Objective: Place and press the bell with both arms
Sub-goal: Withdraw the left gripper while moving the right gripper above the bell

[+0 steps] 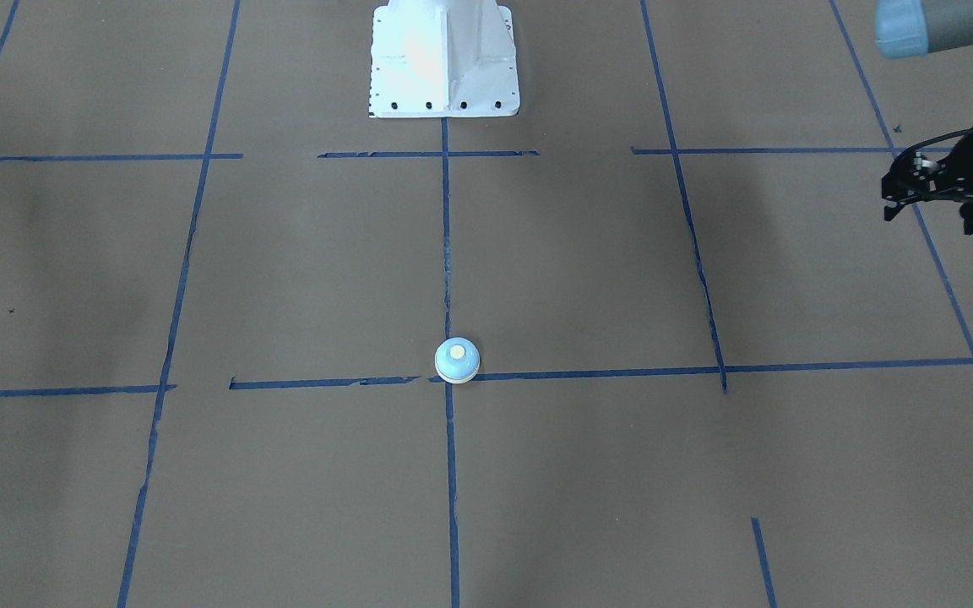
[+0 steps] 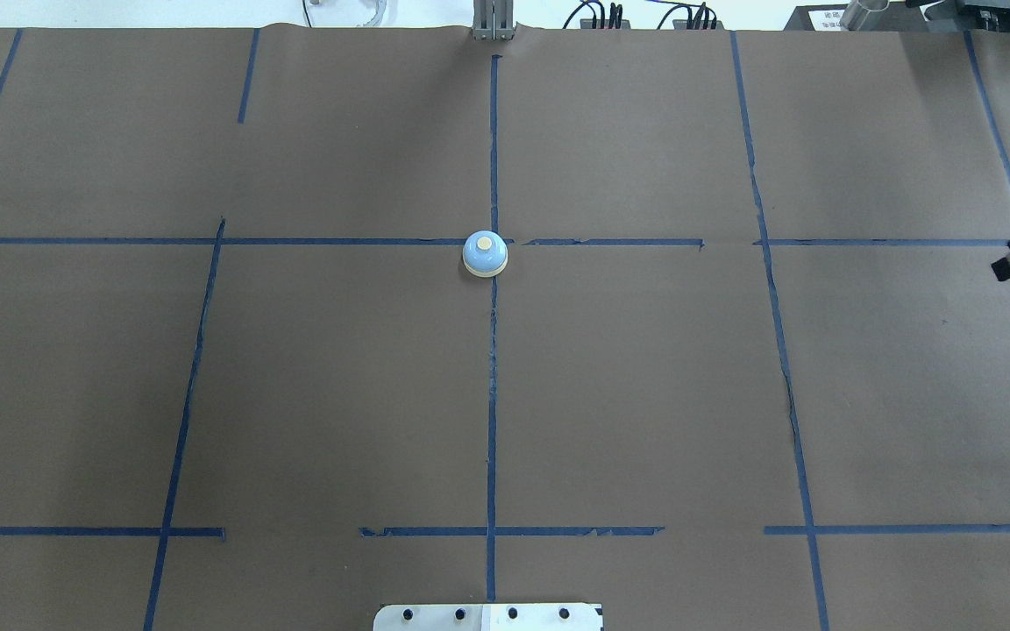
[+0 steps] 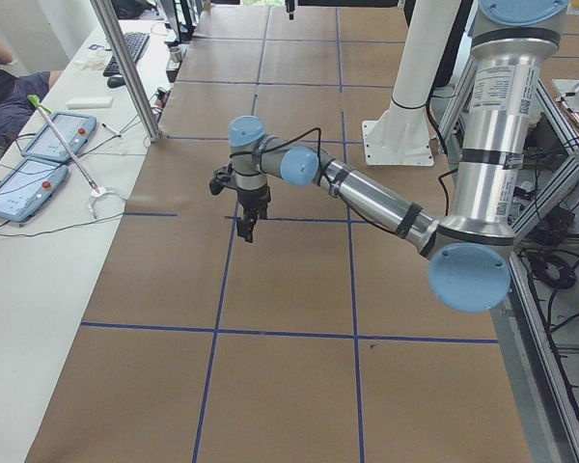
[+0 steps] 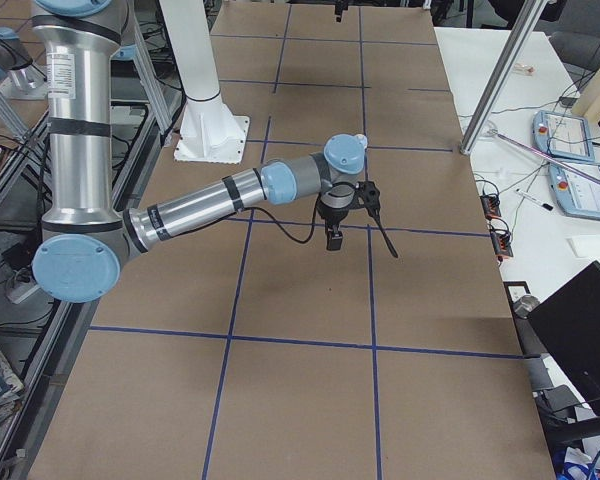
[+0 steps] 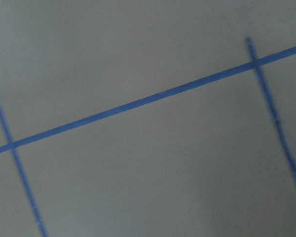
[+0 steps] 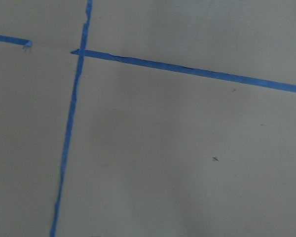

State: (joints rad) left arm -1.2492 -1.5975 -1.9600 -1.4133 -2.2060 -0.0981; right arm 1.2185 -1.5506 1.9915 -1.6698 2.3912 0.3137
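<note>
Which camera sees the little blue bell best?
The overhead view: the bell sits whole and sharp, blue dome, cream ring and button all showing. The front-facing view shows it almost as well. The right side view shows just a bit of it; the left side and wrist views do not show it.

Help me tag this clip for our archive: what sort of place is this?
Most likely a robotics lab cell: a left arm and right arm reach over a paper-covered table marked with a blue tape grid, and teach pendants lie on a side bench.
</note>
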